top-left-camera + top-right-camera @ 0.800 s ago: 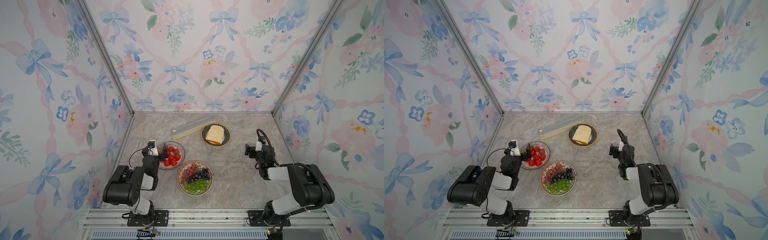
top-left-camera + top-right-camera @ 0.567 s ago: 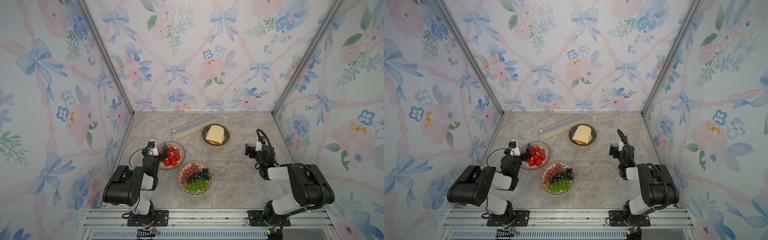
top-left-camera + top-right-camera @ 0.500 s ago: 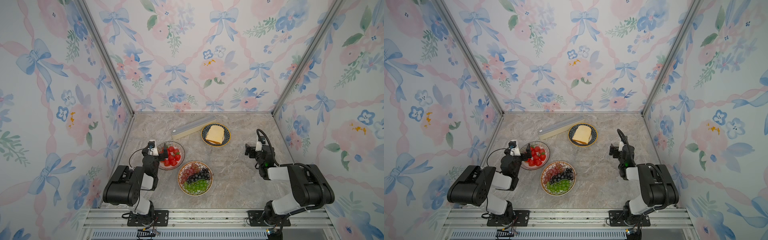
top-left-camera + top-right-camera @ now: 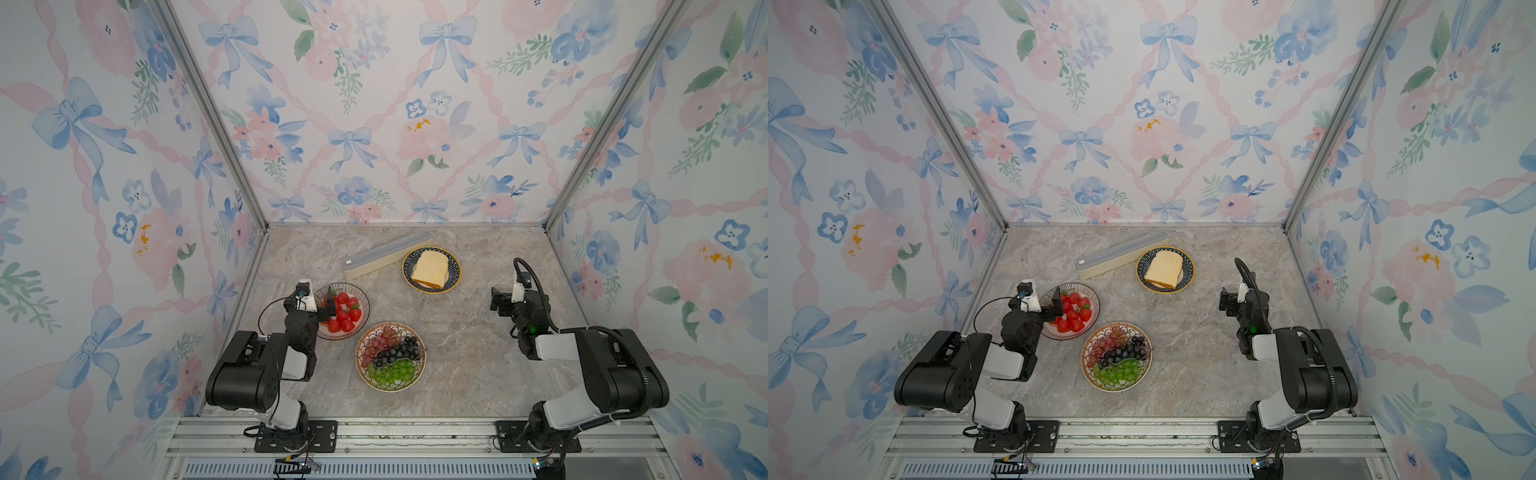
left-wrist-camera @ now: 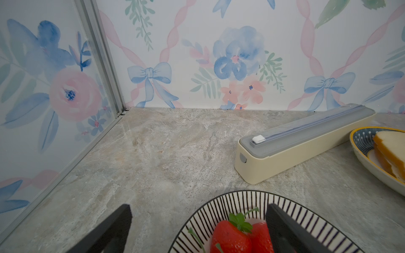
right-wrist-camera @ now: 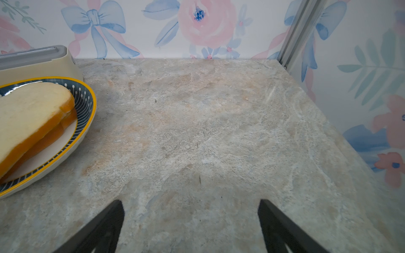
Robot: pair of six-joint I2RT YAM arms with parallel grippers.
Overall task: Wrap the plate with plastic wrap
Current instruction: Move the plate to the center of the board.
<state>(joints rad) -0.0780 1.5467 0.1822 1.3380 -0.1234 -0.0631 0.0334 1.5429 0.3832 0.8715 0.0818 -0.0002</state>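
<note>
plastic wrap box (image 5: 306, 140), beyond left gripper (image 5: 198, 208) (apart)

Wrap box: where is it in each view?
Both top views: wrap box at the back, beside the bread plate.
Left wrist: whole box, beyond the strawberry plate.
Right wrist: only one end, behind the bread plate.
Shared landmark: the bread plate's yellow rim.

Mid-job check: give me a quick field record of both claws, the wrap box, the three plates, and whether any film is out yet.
left claw: open, empty; one finger over the strawberry plate, one over the table
right claw: open, empty, over bare table
wrap box: shut, nothing drawn out, lying beside the bread plate
grape plate: nearest the robot
wrapping: not started, all three plates uncovered
</note>
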